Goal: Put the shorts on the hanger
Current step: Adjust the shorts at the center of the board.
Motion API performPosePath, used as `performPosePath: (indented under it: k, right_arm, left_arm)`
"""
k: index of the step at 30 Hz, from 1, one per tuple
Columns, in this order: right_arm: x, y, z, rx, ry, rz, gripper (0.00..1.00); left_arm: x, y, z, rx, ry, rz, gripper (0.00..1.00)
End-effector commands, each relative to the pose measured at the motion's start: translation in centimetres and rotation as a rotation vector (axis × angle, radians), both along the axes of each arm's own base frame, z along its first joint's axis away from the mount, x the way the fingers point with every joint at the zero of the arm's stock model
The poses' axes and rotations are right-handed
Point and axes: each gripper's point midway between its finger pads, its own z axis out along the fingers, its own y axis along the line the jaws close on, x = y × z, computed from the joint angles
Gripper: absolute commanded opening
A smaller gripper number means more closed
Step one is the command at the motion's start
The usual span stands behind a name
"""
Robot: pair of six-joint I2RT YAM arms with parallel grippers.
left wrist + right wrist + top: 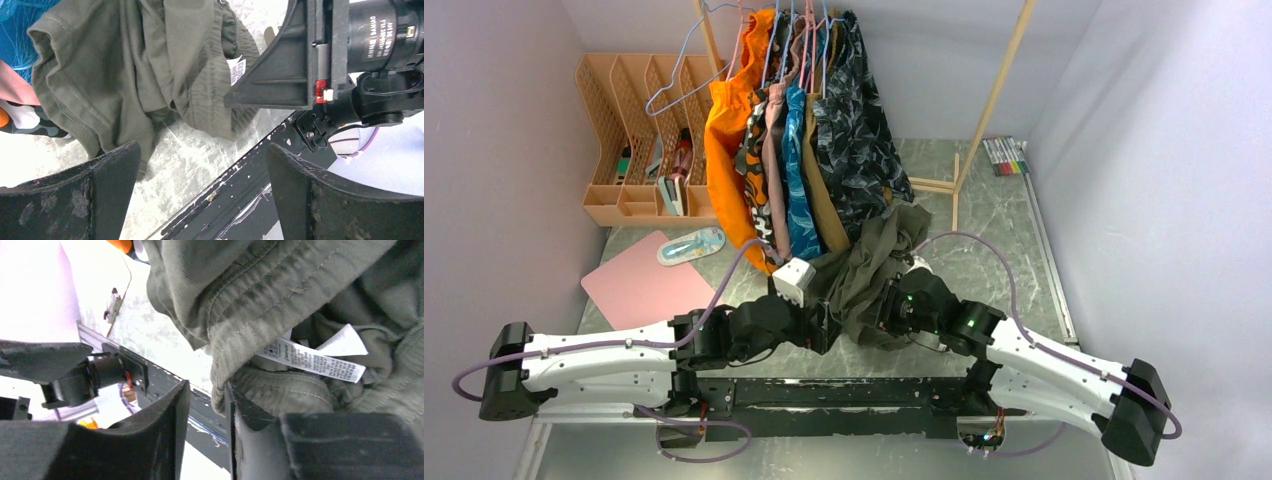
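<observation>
The right gripper [206,392] is straddling the shorts' [250,300] waistband, fingers narrow, grip unclear; the left gripper [202,152] is gaping wide

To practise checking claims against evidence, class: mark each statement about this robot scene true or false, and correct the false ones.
1. The left gripper stands wide open with nothing between its fingers. True.
2. The shorts hang on the light-blue hanger. False: they lie bunched on the table, and the hanger carries nothing.
3. A white label shows on the shorts. True.
4. The pink mat lies on the table's right side. False: it lies on the left side.
</observation>
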Motion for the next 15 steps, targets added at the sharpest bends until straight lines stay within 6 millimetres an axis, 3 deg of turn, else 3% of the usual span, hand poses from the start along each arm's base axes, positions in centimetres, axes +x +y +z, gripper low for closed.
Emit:
performPosePath:
  k: [1, 4, 6, 9, 15]
  right_arm:
    - [1.1, 1.6, 1.9, 0.068, -0.036, -0.007, 0.42]
    - [1.0, 0.1, 0.9, 0.010, -0.025, -0.046, 0.59]
    - [0.5, -0.6, 0.4, -0.005, -0.016, -0.050, 0.62]
    - [-0.3, -0.8, -0.8, -0.011, 0.014, -0.030, 0.62]
    - [-0.7, 0.8, -2.2, 0.008, 0.062, 0.021, 0.52]
  left_arm:
    - [0.1, -0.7, 0.3, -0.044, 0.009, 0.015, 0.99]
    - [-0.2, -0.7, -0.5, -0.038, 0.035, 0.015, 0.99]
    - [-0.4, -0.7, -1.0, -0.045, 0.046, 0.013, 0.99]
    - [-0.6, -0.8, -1.6, -0.049, 0.059, 0.009, 0.99]
    - [-0.8, -1.7, -1.7, -0.033, 0.066, -0.015, 1.00]
